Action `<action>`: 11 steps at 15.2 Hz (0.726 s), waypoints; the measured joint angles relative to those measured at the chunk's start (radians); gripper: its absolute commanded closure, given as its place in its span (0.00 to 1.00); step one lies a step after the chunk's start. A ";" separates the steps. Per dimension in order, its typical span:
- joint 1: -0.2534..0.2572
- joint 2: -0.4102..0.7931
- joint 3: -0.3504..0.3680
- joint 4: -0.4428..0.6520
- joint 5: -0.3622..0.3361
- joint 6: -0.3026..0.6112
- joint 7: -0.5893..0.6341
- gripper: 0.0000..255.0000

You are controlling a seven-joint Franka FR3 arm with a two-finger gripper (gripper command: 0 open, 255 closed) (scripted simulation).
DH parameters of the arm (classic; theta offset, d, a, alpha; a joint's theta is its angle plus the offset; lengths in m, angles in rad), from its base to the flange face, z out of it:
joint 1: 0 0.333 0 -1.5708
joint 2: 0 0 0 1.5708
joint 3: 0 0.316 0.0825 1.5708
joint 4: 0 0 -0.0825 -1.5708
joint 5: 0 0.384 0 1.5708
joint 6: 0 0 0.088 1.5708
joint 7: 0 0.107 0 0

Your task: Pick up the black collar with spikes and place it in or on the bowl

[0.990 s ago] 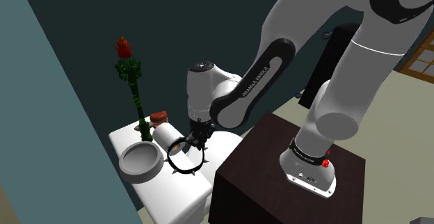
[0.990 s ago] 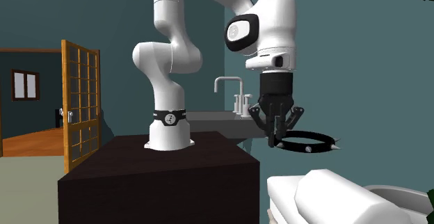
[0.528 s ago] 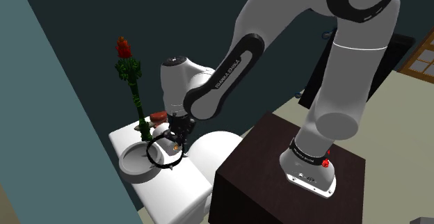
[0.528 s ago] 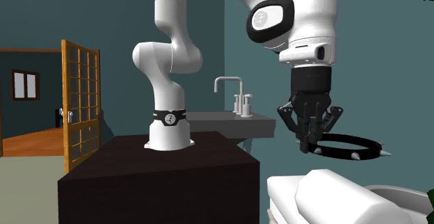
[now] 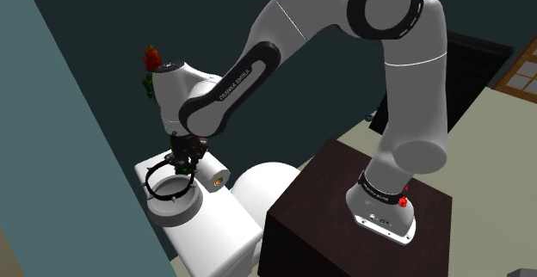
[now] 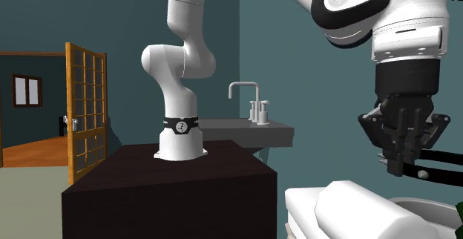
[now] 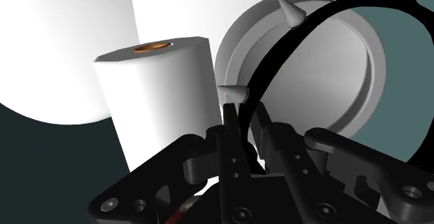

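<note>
The black collar (image 7: 300, 45) with silver spikes hangs from my gripper (image 7: 245, 122), which is shut on its band. In the shoulder view the gripper (image 5: 182, 156) holds the collar (image 5: 150, 181) directly over the pale grey bowl (image 5: 191, 203), the ring hovering just above the rim. In the wrist view the bowl (image 7: 351, 73) lies right behind the ring. The second exterior view has the gripper (image 6: 401, 167) at the right, the collar (image 6: 444, 172) running off the edge and the bowl (image 6: 427, 209) below it.
A white paper roll (image 5: 215, 178) lies beside the bowl on the white fixture (image 5: 215, 236). A red-flowered plant (image 5: 152, 58) stands behind the arm. The dark stand (image 5: 344, 215) is at lower right. A grey counter with a faucet (image 6: 243, 96) and an orange door (image 6: 83, 111) stand farther off.
The gripper has carried the collar toward the shoulder view's left, from beside the paper roll to over the bowl. Its grip has stayed shut.
</note>
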 measured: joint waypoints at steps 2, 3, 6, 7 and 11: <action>0.007 0.033 -0.009 0.024 -0.013 0.007 0.004 1.00; 0.010 0.045 -0.013 0.027 -0.018 0.015 0.007 1.00; 0.018 0.076 -0.024 0.029 -0.032 0.042 0.015 1.00; 0.021 0.086 -0.027 0.031 -0.037 0.049 0.018 1.00; 0.031 0.127 -0.042 0.033 -0.055 0.087 0.029 1.00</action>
